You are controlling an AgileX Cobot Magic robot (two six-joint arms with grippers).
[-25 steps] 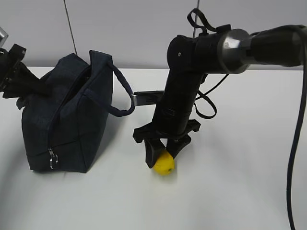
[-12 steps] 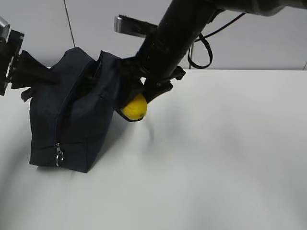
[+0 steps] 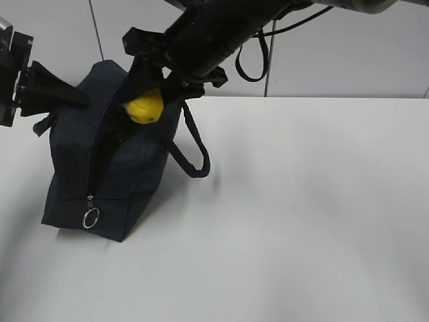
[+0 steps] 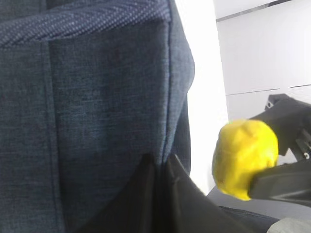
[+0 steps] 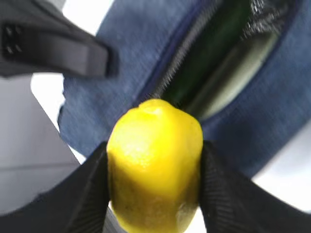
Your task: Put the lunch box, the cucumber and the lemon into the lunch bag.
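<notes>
Above the open zipper, I hold the small yellow oval lemon (image 3: 145, 106) pinched in my right gripper (image 5: 153, 194). At nine o'clock, my left gripper (image 3: 64, 96) is pressed together on the navy fabric lunch bag (image 3: 114, 181). The dark green cucumber (image 5: 206, 56) and pale-lidded lunch box (image 5: 233, 90) look already inside.

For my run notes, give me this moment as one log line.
right end effector: holds small yellow oval lemon above open zipper | left end effector: shut on dark navy fabric lunch bag | inside: dark green cucumber

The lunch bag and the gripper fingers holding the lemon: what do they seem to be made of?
The lunch bag: woven navy fabric, matte; the weave shows clearly. The right gripper fingers on the lemon: black, matte, faintly ribbed, probably plastic.
</notes>
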